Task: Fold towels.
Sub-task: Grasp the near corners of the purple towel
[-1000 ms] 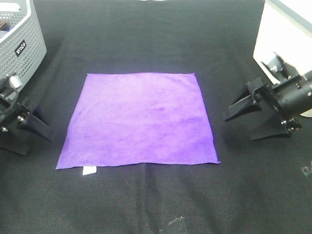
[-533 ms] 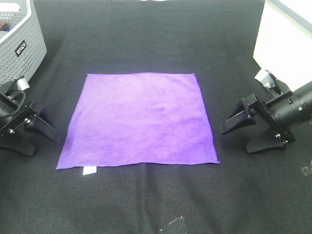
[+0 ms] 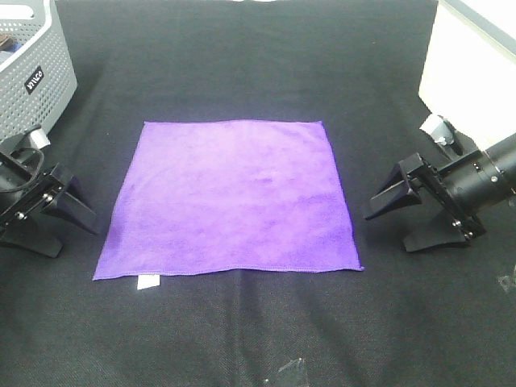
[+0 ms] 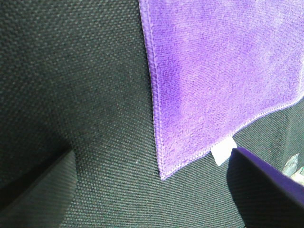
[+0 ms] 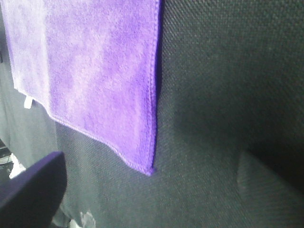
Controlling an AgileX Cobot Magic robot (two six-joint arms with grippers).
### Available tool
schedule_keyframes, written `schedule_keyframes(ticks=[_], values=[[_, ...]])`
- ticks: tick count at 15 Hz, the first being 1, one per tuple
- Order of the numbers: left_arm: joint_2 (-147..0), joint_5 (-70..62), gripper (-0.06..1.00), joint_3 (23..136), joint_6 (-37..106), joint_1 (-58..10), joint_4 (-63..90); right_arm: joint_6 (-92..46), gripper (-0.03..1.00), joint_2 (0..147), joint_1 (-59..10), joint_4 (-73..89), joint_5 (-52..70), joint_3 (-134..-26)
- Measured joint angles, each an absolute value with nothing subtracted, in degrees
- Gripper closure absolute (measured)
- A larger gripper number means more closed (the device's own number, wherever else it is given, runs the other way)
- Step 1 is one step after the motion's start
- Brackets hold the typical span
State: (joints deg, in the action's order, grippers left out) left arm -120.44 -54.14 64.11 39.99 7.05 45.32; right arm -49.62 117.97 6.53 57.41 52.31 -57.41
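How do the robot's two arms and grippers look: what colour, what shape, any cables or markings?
Both are matte black. The left gripper and the right gripper each have two wedge-shaped fingers that taper to a point. The right arm is a round black tube. What seems a thin cable loops behind the left gripper. No markings are readable.

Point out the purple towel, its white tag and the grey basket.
purple towel (image 3: 230,197): exterior high view, middle of the flat cloth.
white tag (image 3: 147,281): exterior high view, centre of the tag at the towel's near left corner.
grey basket (image 3: 48,56): exterior high view, its perforated side wall.
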Motion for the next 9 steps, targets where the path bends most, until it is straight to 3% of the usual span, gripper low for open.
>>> schedule_keyframes(ticks=[6,9], values=[[-120.44,-49.79,0.22,64.29,35.12,-4.18,45.78,-49.50,0.28,119.40,-5.73,59.24,46.01,-57.58],[-120.44,-48.70,0.24,64.34,34.32,-6.70,45.89,-49.45,0.34,119.98,-7.73,60.05,45.55,-57.58]])
